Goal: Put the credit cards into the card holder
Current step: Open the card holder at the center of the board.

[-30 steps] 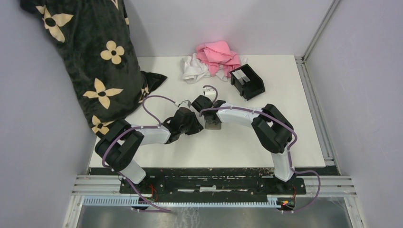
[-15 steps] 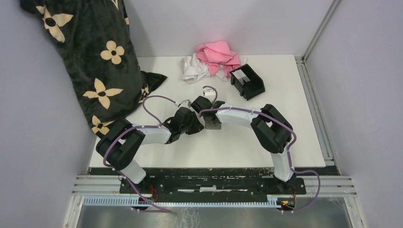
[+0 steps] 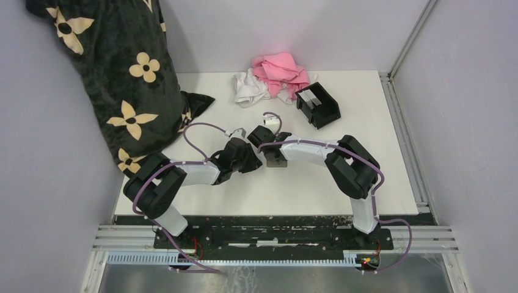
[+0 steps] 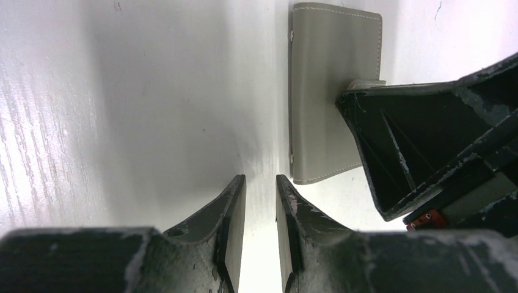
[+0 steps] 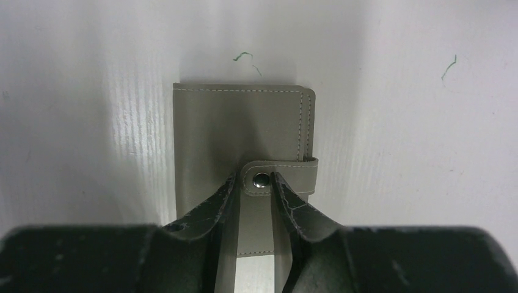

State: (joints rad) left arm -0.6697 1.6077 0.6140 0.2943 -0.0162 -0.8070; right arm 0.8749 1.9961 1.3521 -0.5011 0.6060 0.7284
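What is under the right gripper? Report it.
A closed grey wallet lies flat on the white table, the right gripper straddling its snap strap. Its inside is covered, so its contents cannot be seen.

grey wallet [image 5: 238, 134], black box, pink cloth [image 3: 280, 70], black blanket [image 3: 122, 73] with cream flowers.

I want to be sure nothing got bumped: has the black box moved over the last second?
No. The box sits in the same spot, just right of the pink cloth, near the far edge of the table.
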